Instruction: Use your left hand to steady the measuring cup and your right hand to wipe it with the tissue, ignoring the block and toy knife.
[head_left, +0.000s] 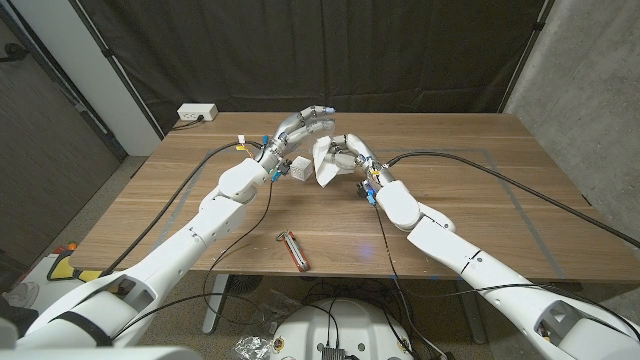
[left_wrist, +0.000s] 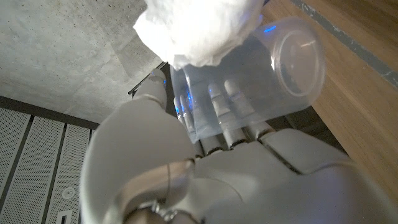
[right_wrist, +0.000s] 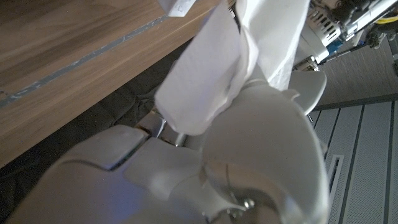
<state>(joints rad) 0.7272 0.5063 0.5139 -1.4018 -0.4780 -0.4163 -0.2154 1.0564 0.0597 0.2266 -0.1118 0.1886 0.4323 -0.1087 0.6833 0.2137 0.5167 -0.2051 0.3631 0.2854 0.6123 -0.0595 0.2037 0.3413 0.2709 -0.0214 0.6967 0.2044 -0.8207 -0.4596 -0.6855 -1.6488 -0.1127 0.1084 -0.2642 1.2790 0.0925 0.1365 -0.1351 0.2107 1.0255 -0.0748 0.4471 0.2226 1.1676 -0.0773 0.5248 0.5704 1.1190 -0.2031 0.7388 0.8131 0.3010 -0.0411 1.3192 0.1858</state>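
**A:** From the head view, what is going on?

**B:** The left hand (head_left: 300, 128) holds the measuring cup (head_left: 318, 127) up above the desk (head_left: 480, 210). The right hand (head_left: 345, 155) is just beside it with the tissue (head_left: 326, 165) bunched in its fingers. The block (head_left: 297, 167) sits below the left hand, and the toy knife (head_left: 293, 249) lies well behind both hands, nearer the robot. Leave those alone.

**B:** In the left wrist view, the left hand (left_wrist: 205, 155) has its fingers (left_wrist: 217, 102) wrapped round the clear measuring cup (left_wrist: 273, 68), which is tipped on its side. The tissue (left_wrist: 199, 28) touches the cup just past the fingertips.

**A:** And the right wrist view?

**B:** The right hand (right_wrist: 249, 143) is closed on the tissue (right_wrist: 217, 81), which hangs out of it.

**A:** How do we wipe well?

**B:** I think the left hand should hold tight and not wobble. The right hand should rub softly all around the side, so the cup does not slip out.
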